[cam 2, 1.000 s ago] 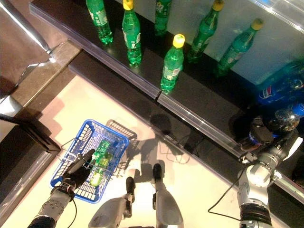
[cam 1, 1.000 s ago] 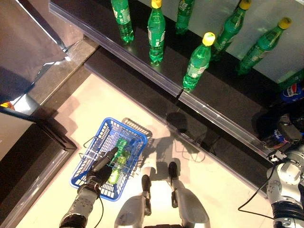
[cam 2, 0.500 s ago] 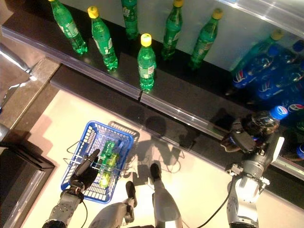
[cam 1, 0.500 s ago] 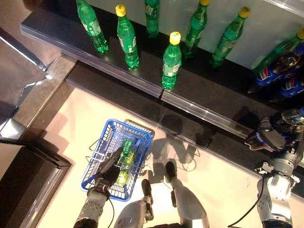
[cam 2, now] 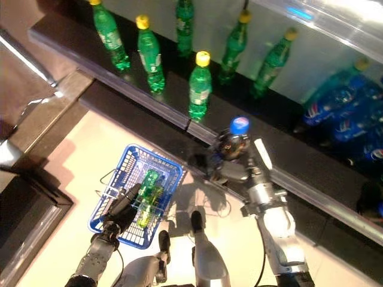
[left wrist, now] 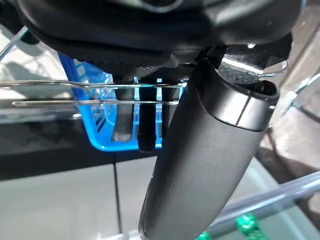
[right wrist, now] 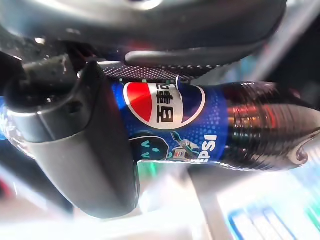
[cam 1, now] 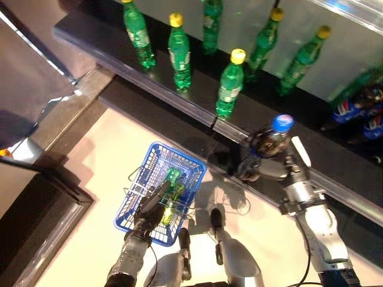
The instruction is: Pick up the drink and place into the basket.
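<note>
Right hand (cam 1: 263, 170) has its fingers wrapped round a dark cola bottle (cam 1: 270, 139) with a blue cap, held in the air mid-frame, right of the blue basket (cam 1: 139, 192) on the floor. Left hand (cam 1: 151, 206) is curled round the basket's wire handles (left wrist: 95, 93). Green bottles (cam 1: 170, 194) already lie inside. More green ones (cam 1: 227, 84) line the shelf (cam 1: 197, 101) up top.

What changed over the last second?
The right hand, shut on a dark cola bottle, has carried it from the shelf's right end leftward toward the basket. The left hand stays on the basket's handles; green bottles remain inside.
</note>
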You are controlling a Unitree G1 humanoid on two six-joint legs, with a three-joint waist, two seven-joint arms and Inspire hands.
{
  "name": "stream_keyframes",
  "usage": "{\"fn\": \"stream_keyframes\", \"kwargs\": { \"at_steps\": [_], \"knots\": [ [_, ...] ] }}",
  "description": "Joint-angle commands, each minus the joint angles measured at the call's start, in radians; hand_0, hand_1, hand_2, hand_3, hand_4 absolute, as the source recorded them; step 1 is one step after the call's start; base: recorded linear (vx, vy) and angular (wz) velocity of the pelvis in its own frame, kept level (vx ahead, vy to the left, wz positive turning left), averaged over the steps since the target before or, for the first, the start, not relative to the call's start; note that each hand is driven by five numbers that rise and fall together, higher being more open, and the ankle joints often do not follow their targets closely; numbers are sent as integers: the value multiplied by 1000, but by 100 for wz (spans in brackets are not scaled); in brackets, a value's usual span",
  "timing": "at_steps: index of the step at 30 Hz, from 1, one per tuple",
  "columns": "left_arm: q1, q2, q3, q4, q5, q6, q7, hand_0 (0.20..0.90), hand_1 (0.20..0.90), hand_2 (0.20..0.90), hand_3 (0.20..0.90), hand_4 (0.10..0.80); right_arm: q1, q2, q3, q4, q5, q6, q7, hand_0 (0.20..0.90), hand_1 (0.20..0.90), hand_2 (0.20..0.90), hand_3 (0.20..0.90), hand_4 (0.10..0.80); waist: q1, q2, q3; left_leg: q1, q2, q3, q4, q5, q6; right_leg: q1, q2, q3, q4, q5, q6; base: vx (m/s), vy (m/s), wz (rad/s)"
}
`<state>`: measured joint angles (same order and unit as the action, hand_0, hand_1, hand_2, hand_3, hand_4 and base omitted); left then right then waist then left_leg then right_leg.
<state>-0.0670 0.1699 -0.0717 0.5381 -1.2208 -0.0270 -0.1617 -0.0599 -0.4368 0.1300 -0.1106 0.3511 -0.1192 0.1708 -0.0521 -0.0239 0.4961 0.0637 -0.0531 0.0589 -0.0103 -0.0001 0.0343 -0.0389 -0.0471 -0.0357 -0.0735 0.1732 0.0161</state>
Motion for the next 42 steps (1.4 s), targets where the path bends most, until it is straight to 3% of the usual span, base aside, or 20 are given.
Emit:
{"fn": "stream_keyframes", "kwargs": {
  "at_steps": [1,10,18,33,42],
  "knots": [
    [-52,118,31,-262,47,-156,-97,300,300,300,200,100,-126,-2,-6,-57,20,-81,44,300,300,300,200,100,54,6,-196,-82,-62,-31,66,-22,43,15,8,-20,119,-127,51,-47,-10,59],
    [-81,176,-43,-409,80,-46,-116,300,300,300,200,100,-200,34,211,106,-17,-49,7,300,300,300,200,100,166,11,-152,-118,-68,-136,73,11,37,15,-15,-123,163,-155,49,-48,-31,52],
    [-95,244,-122,-578,118,119,-161,300,300,300,200,100,-356,114,337,336,32,-49,-113,300,300,300,200,100,280,15,-141,-142,-80,-218,96,18,28,40,-25,-227,166,-177,33,-8,-54,48],
    [-111,268,-220,-716,145,311,-254,300,300,300,200,100,-480,263,387,490,59,-50,-307,300,300,300,200,100,411,44,-182,-123,-83,-322,72,35,23,80,-60,-343,235,-232,32,71,-17,35],
    [-128,243,-243,-767,141,316,-268,300,300,300,200,100,-505,296,377,621,76,-54,-394,300,300,300,200,100,440,56,-162,-163,-91,-344,150,18,29,56,-90,-350,317,-251,31,60,-3,13]
  ]
}}
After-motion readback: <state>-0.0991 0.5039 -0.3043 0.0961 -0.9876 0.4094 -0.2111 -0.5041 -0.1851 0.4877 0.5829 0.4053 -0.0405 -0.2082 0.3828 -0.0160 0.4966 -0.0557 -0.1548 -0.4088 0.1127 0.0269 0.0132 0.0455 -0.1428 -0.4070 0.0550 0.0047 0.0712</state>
